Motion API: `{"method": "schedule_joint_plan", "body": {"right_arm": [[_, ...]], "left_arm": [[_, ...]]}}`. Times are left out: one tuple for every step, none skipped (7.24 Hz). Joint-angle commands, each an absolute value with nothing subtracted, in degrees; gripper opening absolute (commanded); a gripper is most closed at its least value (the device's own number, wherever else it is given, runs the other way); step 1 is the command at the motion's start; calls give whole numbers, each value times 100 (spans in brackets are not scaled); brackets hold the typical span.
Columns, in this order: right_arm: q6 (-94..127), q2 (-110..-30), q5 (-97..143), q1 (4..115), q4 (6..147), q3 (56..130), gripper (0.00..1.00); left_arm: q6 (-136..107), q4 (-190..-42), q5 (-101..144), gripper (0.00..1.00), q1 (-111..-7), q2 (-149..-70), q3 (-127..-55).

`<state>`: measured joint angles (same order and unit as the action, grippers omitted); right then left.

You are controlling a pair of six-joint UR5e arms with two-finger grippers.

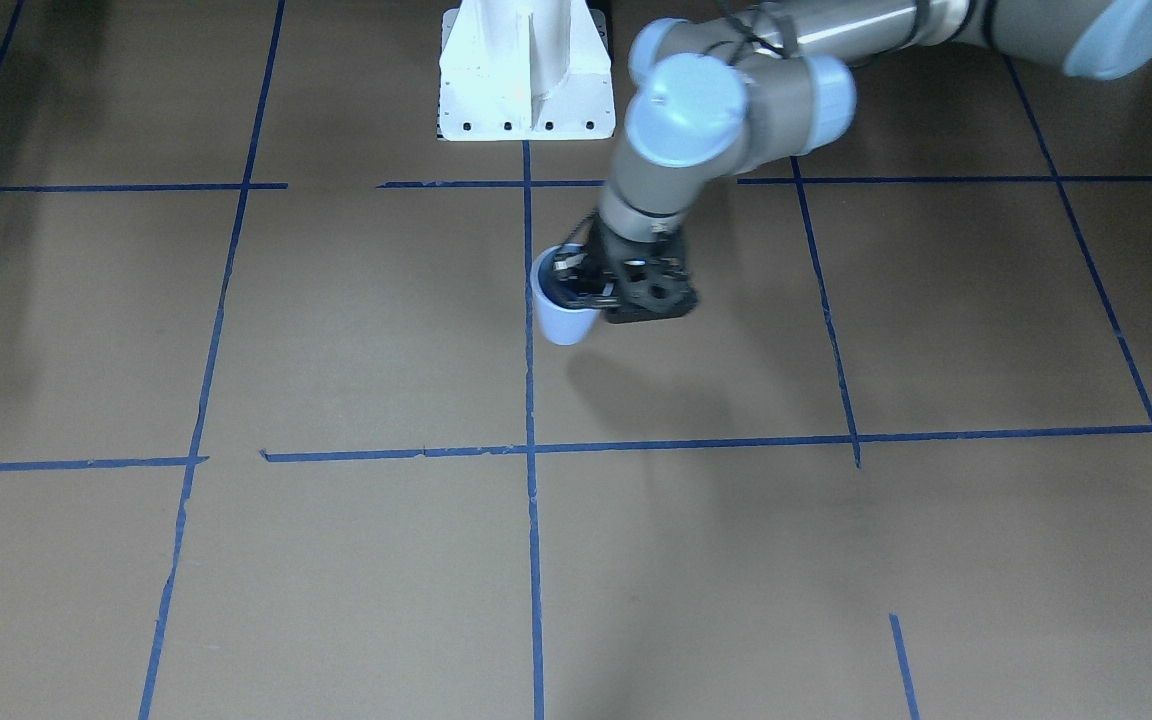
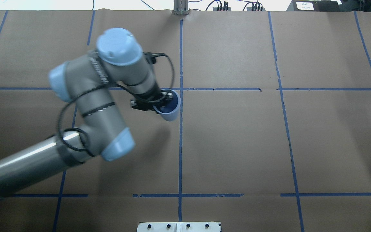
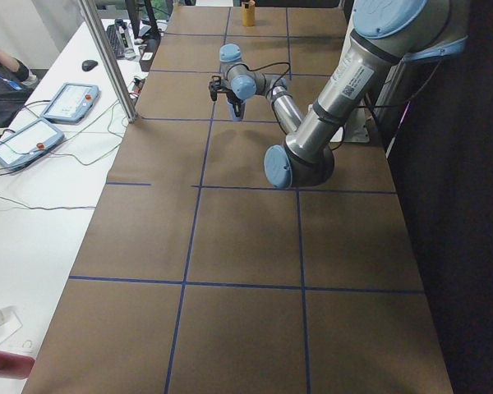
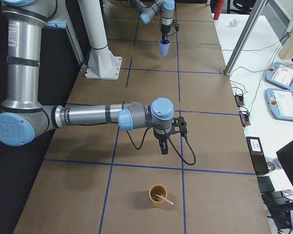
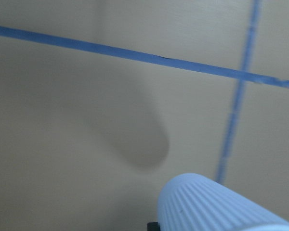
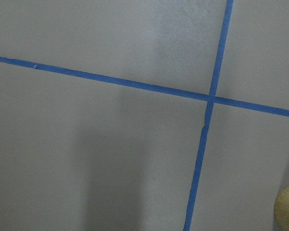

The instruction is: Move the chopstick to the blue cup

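The transfer has not really begun. The chopstick [image 4: 163, 198] leans inside a brown cup [image 4: 155, 201] at the counter's [image 2: 237, 145] right end, its upper end poking over the rim. The blue cup [image 2: 170, 114] is well apart from it, near the counter's middle line. The left claw [image 2: 161, 100] is clamped on the blue cup's rim, one finger inside and one outside the wall. The cup looks lifted off the counter: the left wrist view shows its ribbed wall with a separate shadow on the paper below.

The right claw [image 4: 164, 147] hangs point-down above the counter near the brown cup, not over it. It appears only in the side view, and it is wide open.

As I judge it, the step in hand is readying the receiving cup. Next, the right claw must move over the brown cup and pinch the chopstick's exposed end. It then has to lift the chopstick straight out and bring it to the blue cup's mouth. The left claw's inner finger takes up part of that mouth, so the chopstick needs the free side.

Blue tape lines [image 2: 180, 145] cross the paper, the white pedestal [image 1: 526, 80] stands at the robot's side, and teach pendants [image 4: 283, 77] lie on a side desk. None of these blocks the path.
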<state>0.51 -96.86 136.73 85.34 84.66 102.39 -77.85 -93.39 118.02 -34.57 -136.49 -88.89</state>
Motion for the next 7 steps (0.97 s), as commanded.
{"method": "schedule_joint_plan", "body": {"right_arm": [[53, -9686, 13676, 8534, 8473, 10239, 100], [53, -9686, 13684, 8534, 8473, 10231, 100], [53, -9686, 13685, 8534, 8473, 10222, 100], [53, -9686, 13685, 8534, 8473, 10222, 100], [53, -9677, 13685, 8534, 8473, 10222, 100], [53, -9677, 13685, 8534, 8473, 10222, 100], [53, -9677, 13685, 8525, 8473, 10222, 100]], "left_arm": [[-7981, -9369, 11339, 1, -3042, -14237, -8263], [-7937, -9369, 11146, 2, -2937, -14186, -8253], [-7928, -9378, 11127, 3, -2936, -14116, -8244], [-7902, -9378, 11136, 4, -2936, -14054, -8244], [-7849, -9378, 11136, 5, -2936, -14010, -8253], [-7814, -9378, 11136, 8, -2936, -13984, -8253], [-7813, -9378, 11136, 23, -2936, -13905, -8262]]}}
